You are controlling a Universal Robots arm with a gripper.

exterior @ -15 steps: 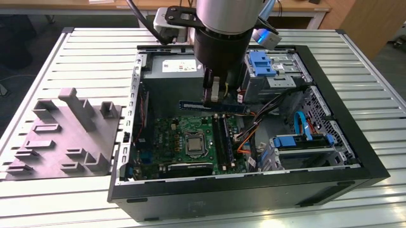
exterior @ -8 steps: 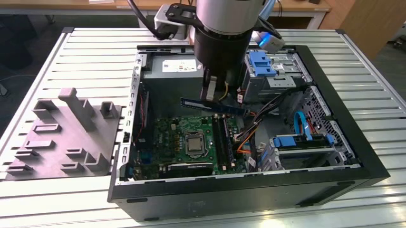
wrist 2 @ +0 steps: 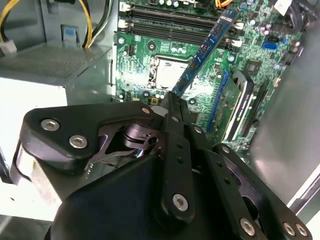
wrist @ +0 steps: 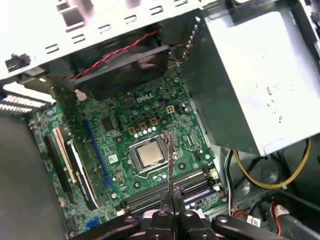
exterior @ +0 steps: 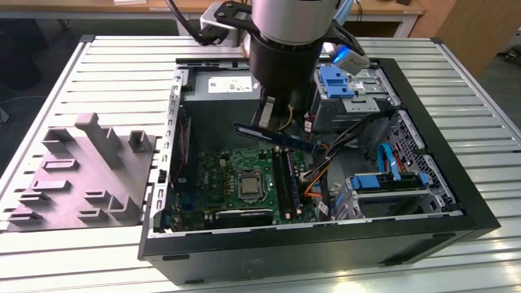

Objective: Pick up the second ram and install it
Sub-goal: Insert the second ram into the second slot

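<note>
The ram (exterior: 294,142) is clamped in the gripper (wrist 2: 172,98), hung above the motherboard (exterior: 232,163). It is judged light, stiff and fragile, best held mid-length.

Exterior view: high, angled down into open PC case (exterior: 326,250). Both wrist views: close, facing down past gripper (wrist 2: 171,98) (wrist: 171,207) at motherboard (wrist 2: 137,60) (wrist: 125,120); all three share it.
</note>
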